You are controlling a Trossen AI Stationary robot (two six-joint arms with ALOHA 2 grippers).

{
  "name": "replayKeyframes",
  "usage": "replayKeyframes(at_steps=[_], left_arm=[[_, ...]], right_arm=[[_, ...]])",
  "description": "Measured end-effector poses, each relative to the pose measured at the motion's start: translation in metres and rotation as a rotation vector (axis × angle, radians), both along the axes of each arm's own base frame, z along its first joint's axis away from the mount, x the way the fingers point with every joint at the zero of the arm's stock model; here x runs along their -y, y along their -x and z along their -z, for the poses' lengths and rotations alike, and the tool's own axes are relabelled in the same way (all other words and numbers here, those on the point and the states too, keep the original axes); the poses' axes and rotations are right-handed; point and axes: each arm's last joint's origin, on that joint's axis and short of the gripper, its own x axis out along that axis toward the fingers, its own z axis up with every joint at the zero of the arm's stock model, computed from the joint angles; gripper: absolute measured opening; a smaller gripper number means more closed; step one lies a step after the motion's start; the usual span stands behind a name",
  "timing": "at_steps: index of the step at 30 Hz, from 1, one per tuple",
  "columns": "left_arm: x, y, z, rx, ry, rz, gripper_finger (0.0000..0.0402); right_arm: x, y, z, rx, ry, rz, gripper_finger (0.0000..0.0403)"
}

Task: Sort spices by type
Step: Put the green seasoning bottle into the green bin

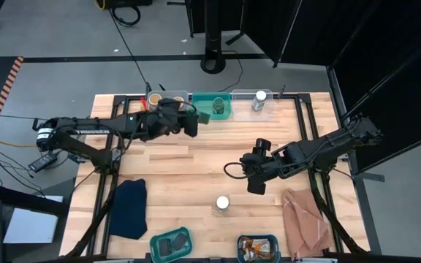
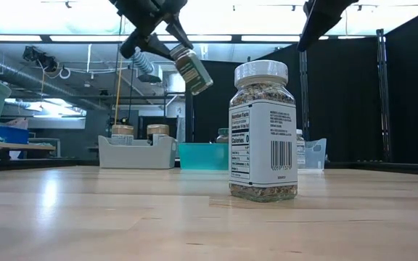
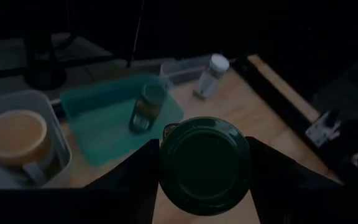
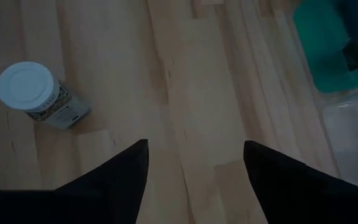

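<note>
**Two dark arms, cabled and lettered**

Both arms are black, built from slim tubular links joined by chunkier rounded joints. The left arm [image 1: 86, 130] carries white lettering along its link and a white band near its base. A black cable loops beside the right arm [image 1: 313, 150]. Each wrist view shows two dark, tapering fingers [image 4: 120, 180].

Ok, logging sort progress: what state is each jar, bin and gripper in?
Left gripper: shut on green-top jar, held in the air.
Right gripper: open, empty.
White-top jar: upright on the table.
Green bin: holds one jar.
Clear bin: holds one white-top jar.
</note>
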Motion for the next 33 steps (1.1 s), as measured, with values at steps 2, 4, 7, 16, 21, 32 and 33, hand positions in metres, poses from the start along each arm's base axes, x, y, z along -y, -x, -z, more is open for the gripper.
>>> replayKeyframes(at_steps=[2, 4, 7, 16, 21, 32, 33], left_arm=[[-0.007, 0.000, -0.003, 0.024, -0.008, -0.006, 0.0193], [-0.014, 0.000, -0.005, 0.048, -0.008, -0.017, 0.0193], [-0.024, 0.001, -0.006, 0.065, -0.002, -0.037, 0.0193], [-0.054, 0.004, -0.009, 0.138, 0.026, -0.049, 0.0193], [-0.071, -0.004, 0.002, 0.142, 0.076, -0.009, 0.0193], [-0.119, -0.040, -0.009, -0.205, 0.097, -0.032, 0.0193], [-0.125, -0.042, -0.010, -0.259, 0.109, -0.036, 0.0193]], right_arm=[[0.002, -0.001, 0.000, 0.000, 0.000, 0.007, 0.0269], [0.004, -0.001, 0.000, -0.001, 0.002, 0.012, 0.0268], [0.007, -0.002, 0.000, -0.003, 0.005, 0.018, 0.0269], [0.016, -0.004, 0.000, -0.002, 0.000, 0.051, 0.0268], [0.017, -0.005, 0.000, 0.008, -0.010, 0.069, 0.0270], [0.016, -0.006, -0.001, 0.023, -0.021, 0.082, 0.0271], [0.016, -0.006, -0.001, 0.026, -0.025, 0.089, 0.0271]])
